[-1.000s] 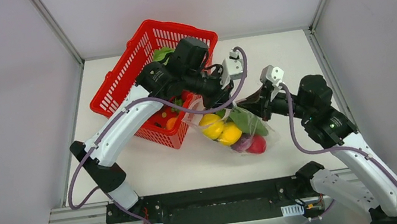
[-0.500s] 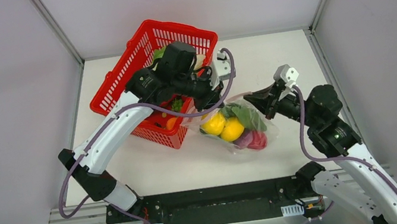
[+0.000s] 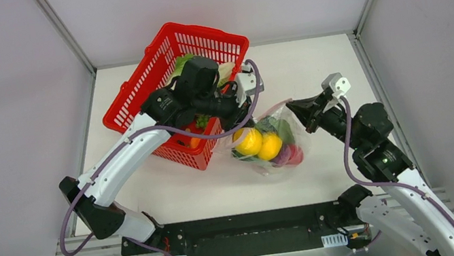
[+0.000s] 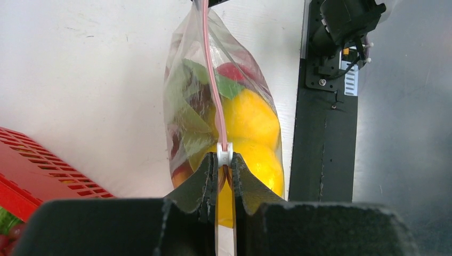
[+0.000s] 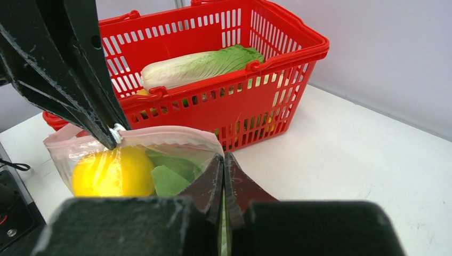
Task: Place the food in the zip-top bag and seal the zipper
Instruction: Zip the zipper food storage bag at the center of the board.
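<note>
A white table (image 3: 311,66) is seen under both arms, and on its far left part a red mesh basket (image 3: 134,81) is set, in which a green-white bok choy (image 5: 202,64) is laid against the rim. Just to the right of the basket the zip-top bag (image 3: 268,142) is held up between the two grippers; whether its bottom touches the table cannot be told. Inside it two yellow lemons (image 4: 250,117), green leaves (image 4: 186,117) and a dark red piece (image 3: 291,153) are packed together. The pink zipper (image 4: 211,80) is stretched taut along the top. One end is pinched by the right gripper (image 5: 224,165), its jaws pressed fully together, and a small white slider is clamped by the left gripper (image 4: 224,170).
</note>
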### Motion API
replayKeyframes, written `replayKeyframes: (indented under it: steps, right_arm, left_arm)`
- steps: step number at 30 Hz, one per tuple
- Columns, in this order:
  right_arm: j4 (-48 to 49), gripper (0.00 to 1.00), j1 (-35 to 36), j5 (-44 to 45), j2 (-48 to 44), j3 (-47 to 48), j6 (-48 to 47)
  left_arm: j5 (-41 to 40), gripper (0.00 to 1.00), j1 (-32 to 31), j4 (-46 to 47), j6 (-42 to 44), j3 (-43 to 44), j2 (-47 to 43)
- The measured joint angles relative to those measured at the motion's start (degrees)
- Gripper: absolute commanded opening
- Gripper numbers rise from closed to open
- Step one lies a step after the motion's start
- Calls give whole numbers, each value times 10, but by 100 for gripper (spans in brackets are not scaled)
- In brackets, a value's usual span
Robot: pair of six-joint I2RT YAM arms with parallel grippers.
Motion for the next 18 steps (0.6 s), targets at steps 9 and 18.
replayKeyframes:
  steps: [9,18]
  right_arm:
    - [-69,61,-12,-96,46,75,-52]
    - [-182,65,-12,-205,127,167,-148]
  left_arm:
    - [3,0,3,-65,4,31,3]
    - [31,0,3,-153,38,148,55]
